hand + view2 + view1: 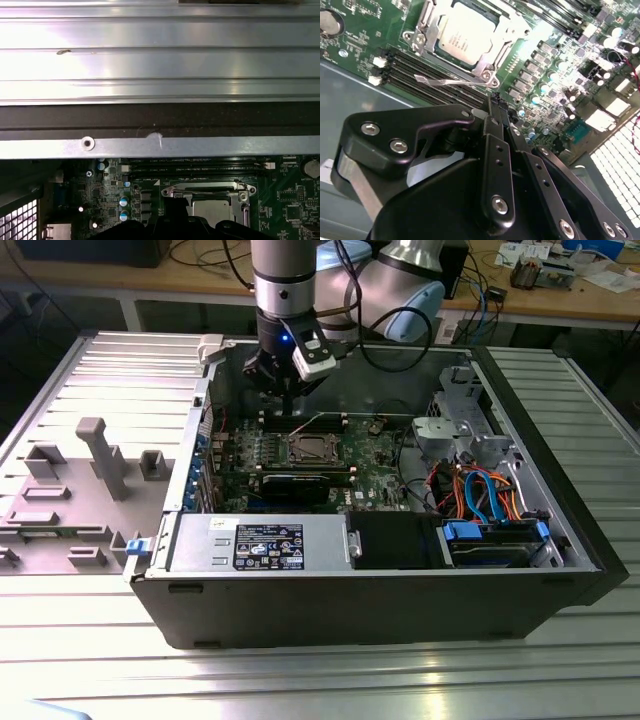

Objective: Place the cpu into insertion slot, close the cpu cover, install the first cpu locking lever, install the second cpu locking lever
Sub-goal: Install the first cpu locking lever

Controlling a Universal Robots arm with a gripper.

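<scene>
Chip (467, 35) seated under lowered cover (510, 31). Claw (496, 102) pinched narrow, fingertips together, hovering near it.

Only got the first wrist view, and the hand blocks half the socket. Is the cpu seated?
Observer: Yes. In the second wrist view the cpu sits in the insertion slot, silver top up.
Operator: Cover?
Observer: The cpu cover lies flat, framing the chip.
Operator: Levers?
Observer: One thin silvery locking lever juts out over the dark memory slots beside the socket. I can't tell whether it's hooked.
</scene>
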